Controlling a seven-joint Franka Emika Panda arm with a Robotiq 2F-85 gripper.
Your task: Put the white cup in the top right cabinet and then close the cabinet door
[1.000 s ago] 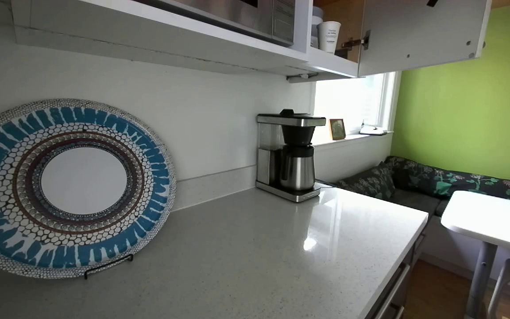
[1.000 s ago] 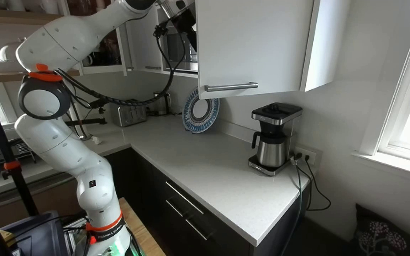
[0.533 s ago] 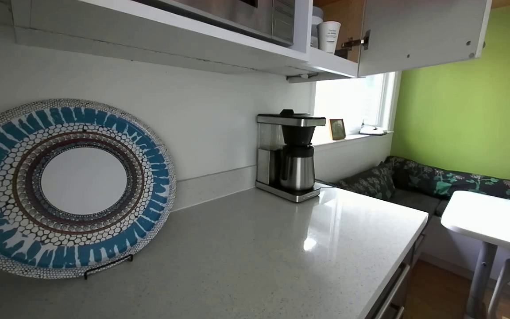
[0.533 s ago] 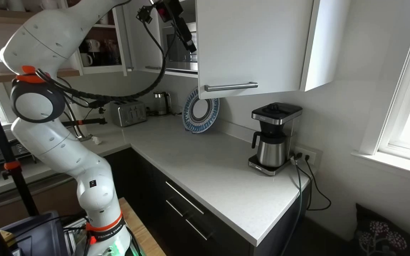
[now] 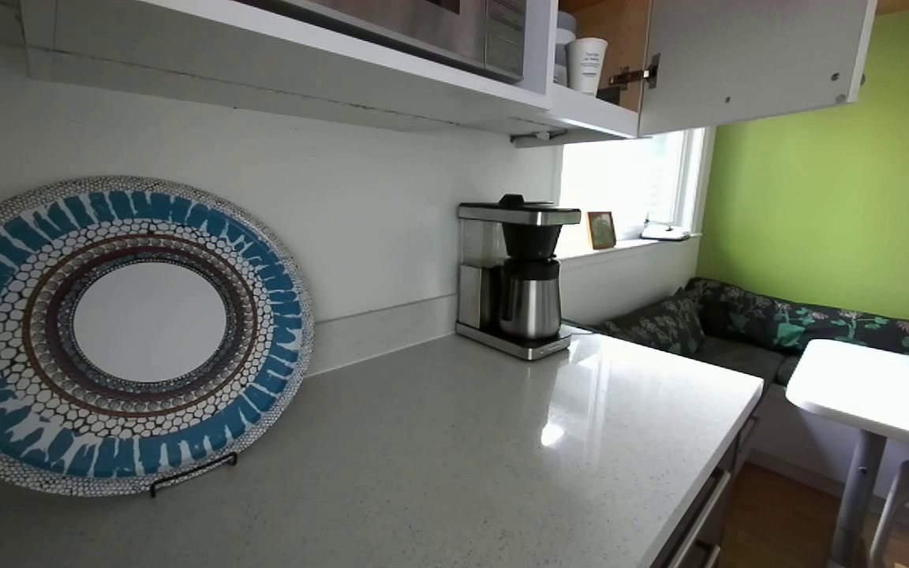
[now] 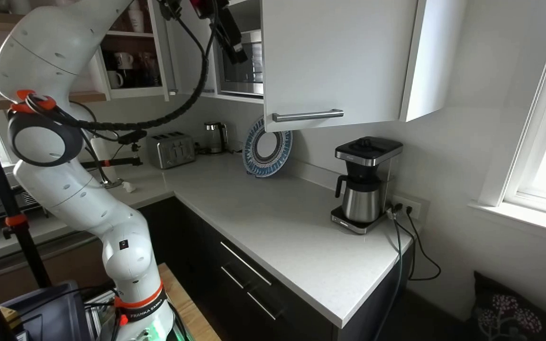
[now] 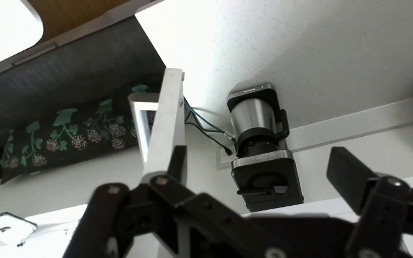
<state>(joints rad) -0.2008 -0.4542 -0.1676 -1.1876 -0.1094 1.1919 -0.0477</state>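
Observation:
The white cup [image 5: 585, 65], with small print, stands upright in the open top right cabinet [image 5: 592, 110], near its front edge in an exterior view. The cabinet door [image 5: 754, 63] is wide open; its outer face with a bar handle shows in an exterior view [image 6: 339, 61]. My gripper [image 6: 239, 56] hangs left of the door's free edge there, in front of the microwave. In the wrist view my gripper [image 7: 259, 154] is open with nothing between its pads, and the door's edge [image 7: 167, 118] rises behind the left finger. The cup is out of the wrist view.
Pale containers [image 5: 565, 39] stand beside the cup. The microwave [image 6: 249, 66] sits in the neighbouring compartment. Below, the counter [image 6: 273, 208] holds the coffee maker [image 6: 363, 189], a patterned plate [image 6: 266, 151] and a toaster [image 6: 171, 150]. A glass-front cabinet [image 6: 133, 92] with mugs is behind the arm.
The arm has drawn back to the left, and the gripper has come out from behind the door's edge. The dark cable at the upper right is gone. Cup and door have not moved.

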